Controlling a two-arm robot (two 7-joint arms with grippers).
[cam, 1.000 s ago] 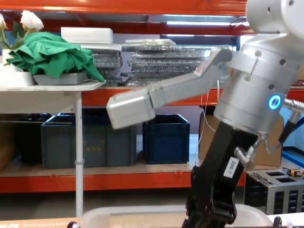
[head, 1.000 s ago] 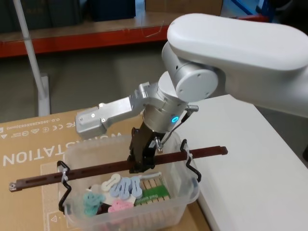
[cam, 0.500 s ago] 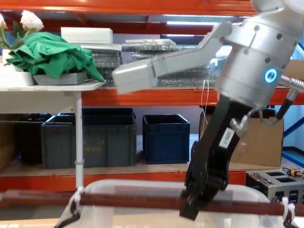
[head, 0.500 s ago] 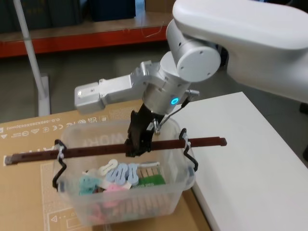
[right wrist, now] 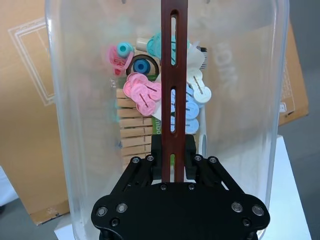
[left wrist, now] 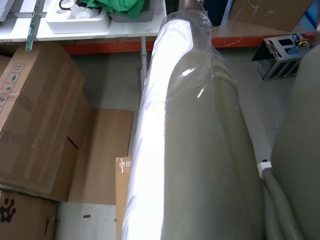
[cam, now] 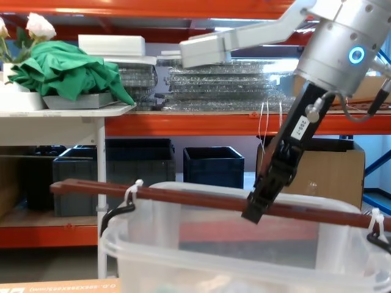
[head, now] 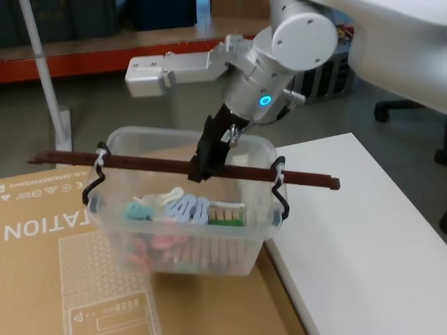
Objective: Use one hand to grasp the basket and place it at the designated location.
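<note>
Head view: my right hand point(head: 198, 171) was clamped on the handle point(head: 140, 162) near its middle, the basket point(head: 150, 143) hanging above the cardboard box point(head: 42, 279). I judged a slow, level carry best. Right wrist view: fingers point(right wrist: 155, 150) pinched the handle squarely, pegs point(right wrist: 142, 92) heaped beneath. Chest view showed the handle's slope, which the wrist view hid.
</note>
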